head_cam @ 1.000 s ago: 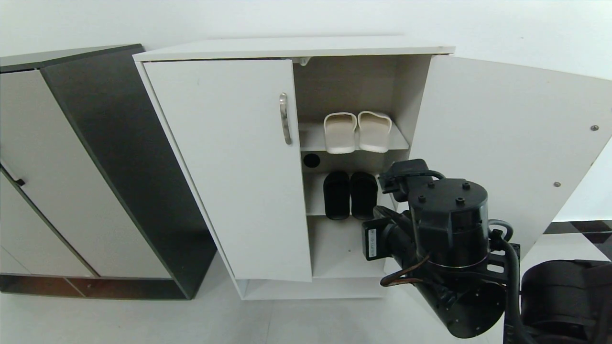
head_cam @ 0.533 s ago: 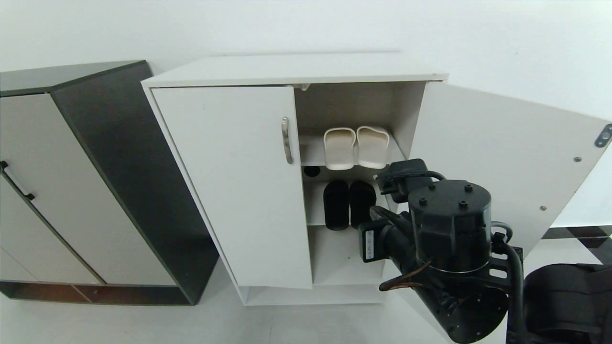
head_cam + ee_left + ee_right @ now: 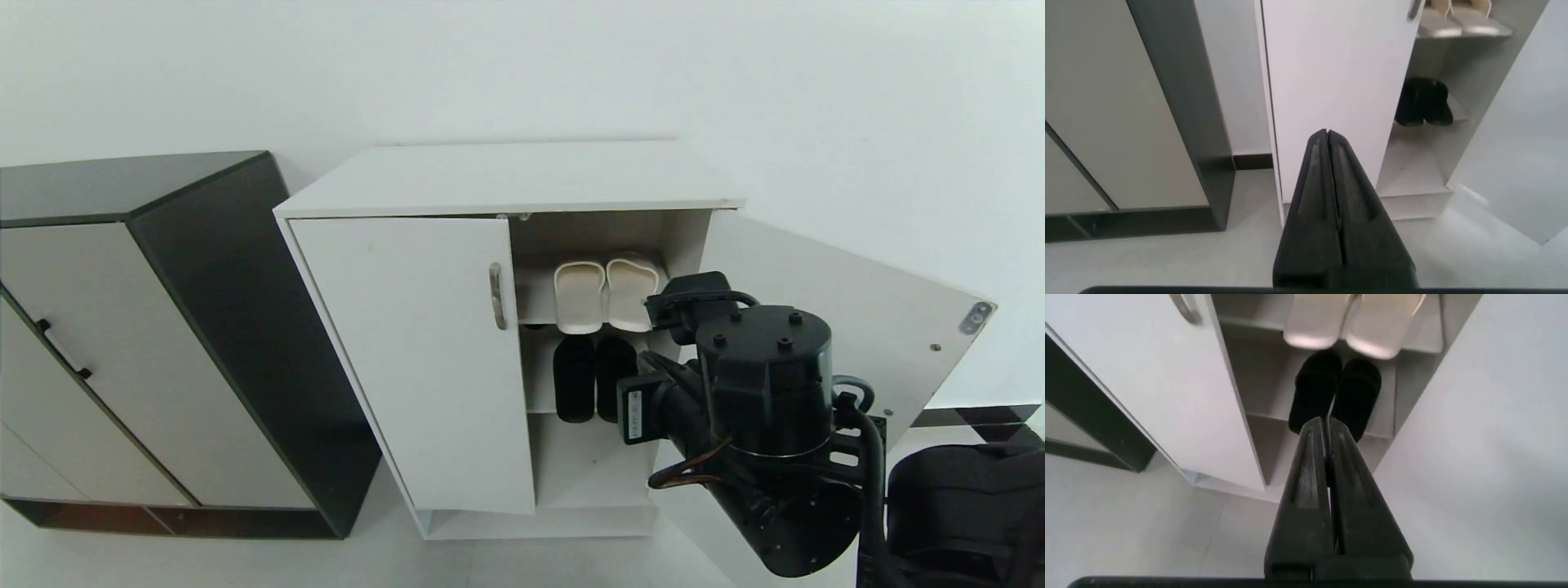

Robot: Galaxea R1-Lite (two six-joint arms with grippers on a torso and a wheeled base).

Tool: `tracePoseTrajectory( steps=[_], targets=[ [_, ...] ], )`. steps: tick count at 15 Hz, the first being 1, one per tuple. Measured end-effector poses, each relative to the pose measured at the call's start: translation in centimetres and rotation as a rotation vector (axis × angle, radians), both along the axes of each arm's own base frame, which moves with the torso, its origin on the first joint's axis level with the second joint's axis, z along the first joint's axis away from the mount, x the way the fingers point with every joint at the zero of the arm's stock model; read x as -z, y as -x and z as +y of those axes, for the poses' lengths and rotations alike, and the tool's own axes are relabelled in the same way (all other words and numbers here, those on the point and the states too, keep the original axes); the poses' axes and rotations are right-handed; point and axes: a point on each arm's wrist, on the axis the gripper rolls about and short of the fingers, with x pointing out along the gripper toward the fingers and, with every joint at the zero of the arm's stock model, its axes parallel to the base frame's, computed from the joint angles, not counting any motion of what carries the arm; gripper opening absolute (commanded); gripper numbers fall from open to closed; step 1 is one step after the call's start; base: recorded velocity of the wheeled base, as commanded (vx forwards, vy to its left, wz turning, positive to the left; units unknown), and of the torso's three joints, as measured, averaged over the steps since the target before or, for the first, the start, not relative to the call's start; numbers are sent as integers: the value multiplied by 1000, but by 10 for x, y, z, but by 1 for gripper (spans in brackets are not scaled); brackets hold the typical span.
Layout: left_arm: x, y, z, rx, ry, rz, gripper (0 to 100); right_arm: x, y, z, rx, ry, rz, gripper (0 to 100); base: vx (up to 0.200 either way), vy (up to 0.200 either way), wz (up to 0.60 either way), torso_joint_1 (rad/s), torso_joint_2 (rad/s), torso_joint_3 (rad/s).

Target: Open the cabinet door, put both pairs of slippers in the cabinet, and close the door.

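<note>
The white cabinet [image 3: 506,175] stands with its right door [image 3: 816,294] swung wide open and its left door [image 3: 416,351] closed. A white pair of slippers [image 3: 604,294] lies on the upper shelf, and a black pair [image 3: 581,377] sits on the shelf below. My right gripper [image 3: 1328,425] is shut and holds nothing. It hangs in front of the open side, short of the black slippers [image 3: 1360,388] and the white slippers [image 3: 1355,314]. My left gripper [image 3: 1327,135] is also shut and holds nothing, low before the closed door, with the black slippers [image 3: 1425,102] off to its side.
A dark cabinet with pale doors [image 3: 163,327] stands just left of the white one. The closed door carries a metal handle [image 3: 495,296]. Pale floor [image 3: 245,563] lies in front, and a white wall is behind.
The whole head picture has shifted: the cabinet now looks lower and farther off, so the camera has moved. Slippers, doors and the right arm keep their places.
</note>
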Motion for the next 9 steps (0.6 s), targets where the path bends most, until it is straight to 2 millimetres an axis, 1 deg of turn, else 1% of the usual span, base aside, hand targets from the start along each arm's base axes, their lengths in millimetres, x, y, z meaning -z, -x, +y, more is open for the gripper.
tracePoseTrajectory(
  steps=[9],
  targets=[
    [0,0,0,0,0,0,0,1,0,0,-2,6,3,0,0,0,0,188,-505,-314]
  ],
)
